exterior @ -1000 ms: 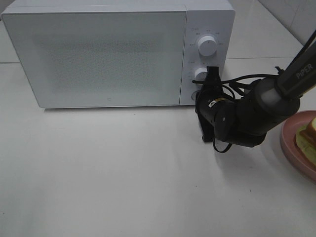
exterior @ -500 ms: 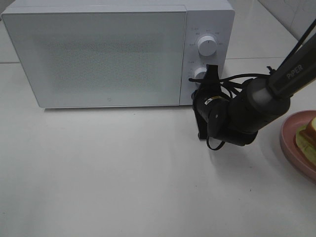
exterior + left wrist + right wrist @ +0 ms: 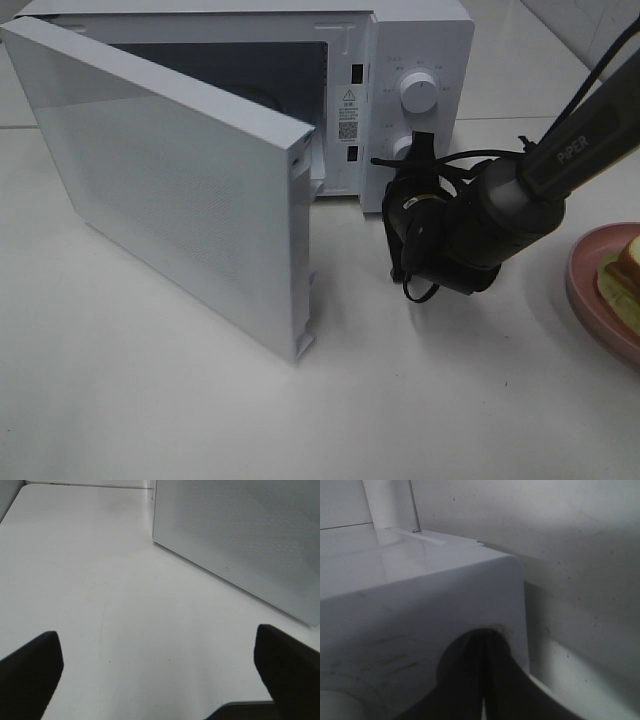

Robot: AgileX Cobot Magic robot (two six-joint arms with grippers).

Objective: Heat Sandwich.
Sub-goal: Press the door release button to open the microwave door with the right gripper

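Sandwich [image 3: 624, 272] on pink plate [image 3: 588, 292] only in the high view; right pincer [image 3: 483, 647] clenched against microwave [image 3: 418, 40], left pincer [image 3: 157, 672] released.

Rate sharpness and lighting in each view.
Exterior high: evenly lit, sharp; the open microwave door casts a soft shadow on the table. Left wrist: bright; the open left gripper dark and blurred. Right wrist: dim, the shut right gripper a dark blur.

Glossy black robot arm [image 3: 500, 215] with a bulky rounded wrist.
White "PiPER" lettering [image 3: 572, 152] along the forearm, grey joint band [image 3: 528, 190], looping black cables [image 3: 470, 157].
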